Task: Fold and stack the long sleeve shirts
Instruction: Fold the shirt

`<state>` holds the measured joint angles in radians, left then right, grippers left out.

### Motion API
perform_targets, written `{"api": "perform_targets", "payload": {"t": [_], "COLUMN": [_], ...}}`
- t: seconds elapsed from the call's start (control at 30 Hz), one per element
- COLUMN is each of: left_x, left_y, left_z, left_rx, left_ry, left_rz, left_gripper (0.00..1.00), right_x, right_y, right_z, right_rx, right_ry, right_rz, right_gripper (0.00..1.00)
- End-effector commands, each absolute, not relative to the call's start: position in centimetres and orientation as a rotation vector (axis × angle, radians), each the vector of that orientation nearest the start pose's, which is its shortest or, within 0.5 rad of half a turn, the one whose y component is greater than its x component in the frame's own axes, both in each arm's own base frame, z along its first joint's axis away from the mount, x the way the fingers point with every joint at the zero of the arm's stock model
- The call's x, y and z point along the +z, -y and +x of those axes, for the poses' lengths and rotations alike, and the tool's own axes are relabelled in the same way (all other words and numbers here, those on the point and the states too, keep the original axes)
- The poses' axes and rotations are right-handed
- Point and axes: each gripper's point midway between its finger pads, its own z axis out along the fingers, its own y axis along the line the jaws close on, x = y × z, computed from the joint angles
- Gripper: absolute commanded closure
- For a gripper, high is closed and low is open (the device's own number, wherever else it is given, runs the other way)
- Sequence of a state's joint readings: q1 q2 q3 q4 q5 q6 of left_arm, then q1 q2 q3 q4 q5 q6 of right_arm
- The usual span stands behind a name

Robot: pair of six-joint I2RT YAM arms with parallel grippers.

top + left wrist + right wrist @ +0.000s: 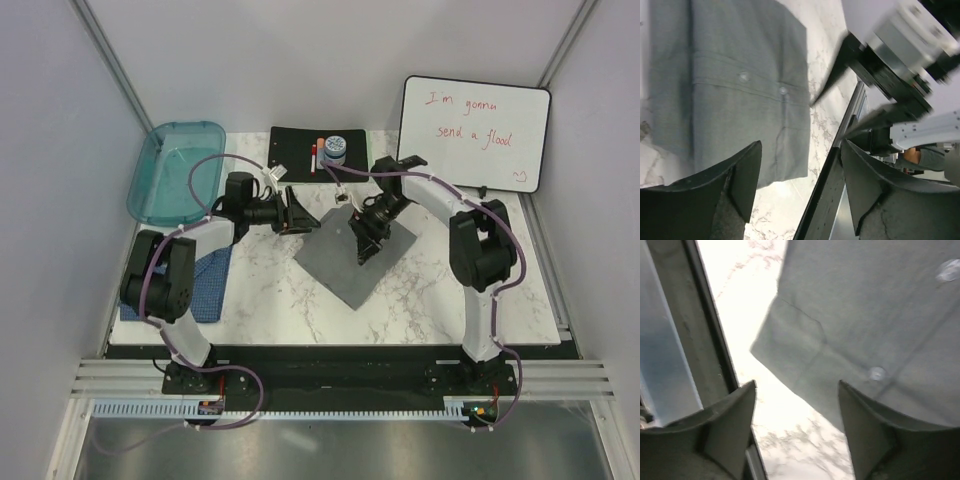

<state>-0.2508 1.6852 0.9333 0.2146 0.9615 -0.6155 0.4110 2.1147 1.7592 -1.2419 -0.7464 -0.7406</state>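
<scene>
Grey plain button-up cloth shirt (345, 268), folded into a rectangle, is being seen lying mid-table on the white marbled table (270, 295). The left arm (215, 230) is being held stretched rightward, its left gripper (300, 212) spread wide and empty just beside the shirt's far left corner. The right arm (440, 195) is being bent leftward and downward, its right gripper (365, 248) likewise parted and empty over the shirt. A blue patterned cloth shirt (212, 288) is being seen lying at the near left edge.
</scene>
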Motion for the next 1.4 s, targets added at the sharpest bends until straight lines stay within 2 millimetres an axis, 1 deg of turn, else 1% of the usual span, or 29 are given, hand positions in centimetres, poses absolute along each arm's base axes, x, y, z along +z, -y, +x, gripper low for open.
{"api": "perform_targets", "payload": {"t": [0.0, 0.03, 0.07, 0.13, 0.17, 0.2, 0.23, 0.27, 0.33, 0.37, 0.4, 0.43, 0.5, 0.53, 0.6, 0.63, 0.7, 0.73, 0.77, 0.8, 0.83, 0.87, 0.9, 0.93, 1.0, 1.03, 1.13, 1.17, 1.37], "left_x": [12.2, 11.6, 11.2, 10.4, 10.3, 9.6, 9.6, 9.7, 9.5, 9.7, 9.8, 9.4, 9.4, 8.8, 8.5, 8.4, 8.4, 8.4, 8.2, 8.8, 7.6, 7.4, 7.4, 6.4, 6.0, 5.1, 4.1, 3.7, 1.5], "left_y": [26.1, 26.5, 26.7, 26.4, 26.3, 25.7, 25.3, 24.9, 24.2, 23.9, 23.7, 23.2, 22.4, 22.1, 21.6, 21.5, 22.1, 22.6, 22.8, 23.2, 23.5, 23.6, 23.7, 23.8, 24.0, 24.1, 24.7, 24.6, 25.3], "left_z": [35.3, 35.4, 35.4, 36.0, 36.4, 36.7, 37.8, 38.1, 38.2, 38.0, 37.8, 36.8, 36.6, 35.8, 36.1, 36.1, 36.6, 36.7, 36.9, 37.8, 38.1, 38.4, 39.1, 39.2, 39.6, 39.5, 38.9, 38.5, 37.6], "left_rx": [-1.505, -1.522, -1.529, -1.48, -1.439, -1.375, -1.291, -1.242, -1.166, -1.137, -1.121, -1.11, -1.033, -1.014, -0.96, -0.957, -1.001, -1.028, -1.035, -1.045, -1.062, -1.062, -1.055, -1.061, -1.081, -1.102, -1.174, -1.186, -1.273], "left_ry": [-2.222, -2.238, -2.251, -2.27, -2.27, -2.293, -2.287, -2.288, -2.301, -2.298, -2.301, -2.351, -2.351, -2.397, -2.404, -2.408, -2.405, -2.404, -2.421, -2.402, -2.435, -2.449, -2.449, -2.472, -2.488, -2.513, -2.551, -2.566, -2.606], "left_rz": [0.278, 0.277, 0.267, 0.227, 0.221, 0.219, 0.204, 0.207, 0.237, 0.281, 0.297, 0.302, 0.382, 0.397, 0.442, 0.453, 0.46, 0.471, 0.458, 0.454, 0.441, 0.433, 0.422, 0.411, 0.379, 0.357, 0.291, 0.276, 0.178], "left_gripper": [0.35, 0.38, 0.4, 0.39, 0.32, 0.27, 0.24, 0.16, 0.09, 0.01, 0.01, 0.01, 0.01, 0.01, 0.01, 0.01, 0.01, 0.01, 0.01, 0.01, 0.01, 0.01, 0.01, 0.03, 0.06, 0.09, 0.15, 0.17, 0.28], "right_x": [11.1, 11.3, 10.0, 8.4, 6.3, 5.0, 3.6, 1.5, -0.1, -0.9, -1.1, -0.1, 1.1, 2.4, 4.1, 5.7, 7.2, 8.1, 8.3, 8.5, 8.5, 8.0, 7.9, 7.5, 7.1, 6.7, 5.3, 4.7, 1.2], "right_y": [-25.6, -25.9, -25.7, -25.5, -25.0, -24.6, -24.0, -22.9, -20.4, -19.4, -18.1, -16.8, -15.0, -14.3, -13.8, -14.2, -15.0, -16.1, -16.8, -17.2, -18.3, -18.6, -19.1, -19.6, -20.2, -20.8, -21.6, -21.3, -21.0], "right_z": [26.7, 26.1, 25.3, 24.6, 24.1, 24.0, 24.1, 23.9, 24.0, 23.7, 23.7, 23.5, 23.2, 23.2, 24.5, 25.8, 27.4, 29.5, 30.4, 31.5, 33.2, 34.4, 35.3, 37.1, 38.9, 40.2, 41.9, 42.3, 41.6], "right_rx": [1.371, 1.448, 1.481, 1.521, 1.507, 1.478, 1.44, 1.386, 1.312, 1.307, 1.267, 1.298, 1.27, 1.262, 1.121, 1.054, 1.014, 0.993, 1.007, 1.021, 1.041, 1.007, 0.997, 0.957, 0.929, 0.913, 0.86, 0.799, 0.683], "right_ry": [-2.431, -2.425, -2.452, -2.512, -2.572, -2.595, -2.629, -2.713, -2.738, -2.769, -2.792, -2.756, -2.728, -2.688, -2.635, -2.563, -2.516, -2.465, -2.535, -2.541, -2.493, -2.508, -2.564, -2.519, -2.548, -2.522, -2.545, -2.562, -2.627], "right_rz": [-1.229, -1.182, -1.14, -1.078, -1.07, -1.098, -1.119, -1.146, -1.279, -1.32, -1.373, -1.476, -1.643, -1.729, -1.781, -1.792, -1.746, -1.677, -1.535, -1.448, -1.38, -1.32, -1.193, -1.163, -1.021, -0.998, -0.954, -0.949, -1.033], "right_gripper": [0.35, 0.38, 0.43, 0.46, 0.48, 0.48, 0.48, 0.5, 0.53, 0.53, 0.53, 0.53, 0.52, 0.51, 0.51, 0.49, 0.48, 0.48, 0.47, 0.47, 0.47, 0.47, 0.47, 0.47, 0.47, 0.47, 0.48, 0.48, 0.49]}}
